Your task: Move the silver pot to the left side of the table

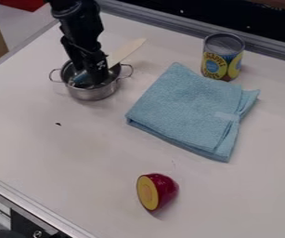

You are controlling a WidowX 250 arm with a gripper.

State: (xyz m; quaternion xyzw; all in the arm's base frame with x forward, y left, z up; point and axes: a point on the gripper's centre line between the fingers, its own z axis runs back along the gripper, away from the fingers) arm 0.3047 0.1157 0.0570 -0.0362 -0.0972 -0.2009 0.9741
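Blue cloth (183, 108) near can (222, 59), halved red fruit (158, 190)

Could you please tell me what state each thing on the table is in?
Gripper: lowered into the pot.
Pot: upright, lidless.
Blue item: inside the pot, partly hidden.
Wooden utensil: slanted, its lower end hidden.
Cloth: folded, lying flat.
Can: upright; cannot tell if opened.
Fruit: halved, yellow cut face sideways.
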